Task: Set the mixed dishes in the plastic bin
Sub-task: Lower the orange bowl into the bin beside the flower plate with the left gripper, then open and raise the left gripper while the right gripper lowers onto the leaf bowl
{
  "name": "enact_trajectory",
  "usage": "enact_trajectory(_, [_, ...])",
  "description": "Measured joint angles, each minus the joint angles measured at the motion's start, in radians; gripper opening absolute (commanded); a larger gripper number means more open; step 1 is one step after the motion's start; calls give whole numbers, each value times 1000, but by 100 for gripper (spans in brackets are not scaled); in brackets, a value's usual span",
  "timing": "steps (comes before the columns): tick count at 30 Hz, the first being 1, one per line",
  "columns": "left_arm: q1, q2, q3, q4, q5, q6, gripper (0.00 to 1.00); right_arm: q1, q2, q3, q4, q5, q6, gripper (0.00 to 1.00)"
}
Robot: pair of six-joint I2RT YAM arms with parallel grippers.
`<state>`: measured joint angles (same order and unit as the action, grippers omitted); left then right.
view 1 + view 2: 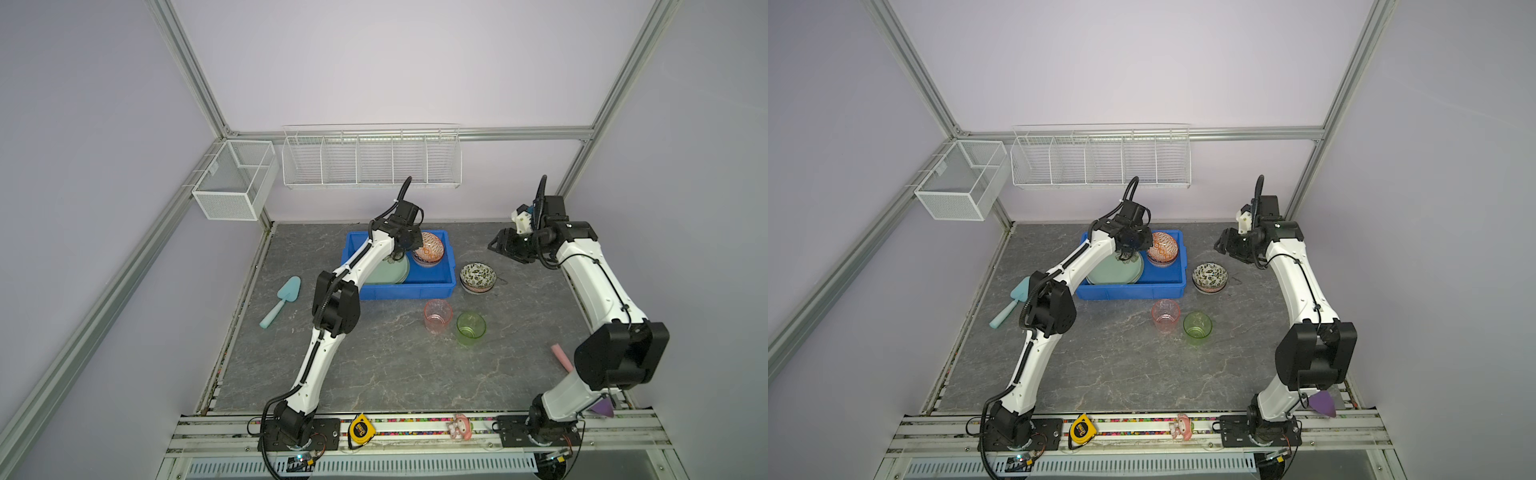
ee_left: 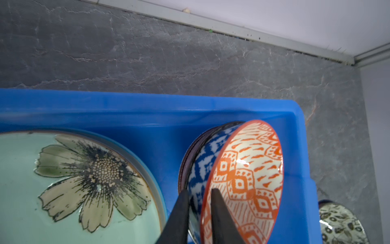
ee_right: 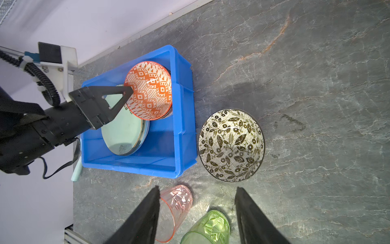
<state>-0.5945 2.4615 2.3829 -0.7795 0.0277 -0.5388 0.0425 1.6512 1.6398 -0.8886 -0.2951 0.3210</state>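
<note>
The blue plastic bin (image 1: 407,291) (image 2: 147,101) holds a pale green flower plate (image 1: 388,272) (image 2: 63,179) and an orange-patterned bowl (image 1: 428,248) (image 2: 253,169) lying tilted on a blue-patterned bowl (image 2: 202,160). My left gripper (image 2: 198,191) straddles the orange bowl's rim, one finger inside and one outside. Its jaws stand slightly parted, with a gap at the outer finger. On the table outside the bin are a leaf-patterned bowl (image 1: 478,276) (image 3: 231,145), a pink cup (image 1: 437,316) (image 3: 175,211) and a green cup (image 1: 471,328) (image 3: 206,230). My right gripper (image 1: 494,245) (image 3: 197,188) hangs open and empty above the table right of the bin.
A teal scoop (image 1: 282,299) lies left of the bin. A purple scoop (image 1: 600,405) with a pink handle sits behind the right arm near the front rail. White wire baskets (image 1: 372,160) hang on the back wall. A yellow tape measure (image 1: 360,428) rests on the front rail.
</note>
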Motion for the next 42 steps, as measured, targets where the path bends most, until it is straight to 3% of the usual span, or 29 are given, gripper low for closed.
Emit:
enact_trajectory(5, [1,0,1,8,10,0,36,-3,14,0,0,-2,-2,60])
enact_trajectory(14, [1,-2,2,0,18,9,73,-3,61,0,-13,38,-17,61])
enact_trajectory(20, [0,-56,-24,-15,-2,16,88,-3,103,-13,-30,93,-30,66])
enact_trajectory(30, [-4,-412,-286,56,-31,22,97,3,184,-34,-78,166,-32,76])
enact_trajectory(34, [-6,-575,-478,119,-58,9,99,13,221,-43,-80,175,-29,81])
enact_trajectory(38, [-6,-715,-679,163,-87,-8,99,26,257,-45,-80,176,-23,81])
enact_trajectory(42, [-6,-797,-799,174,-115,-18,98,34,286,-45,-79,177,-19,73])
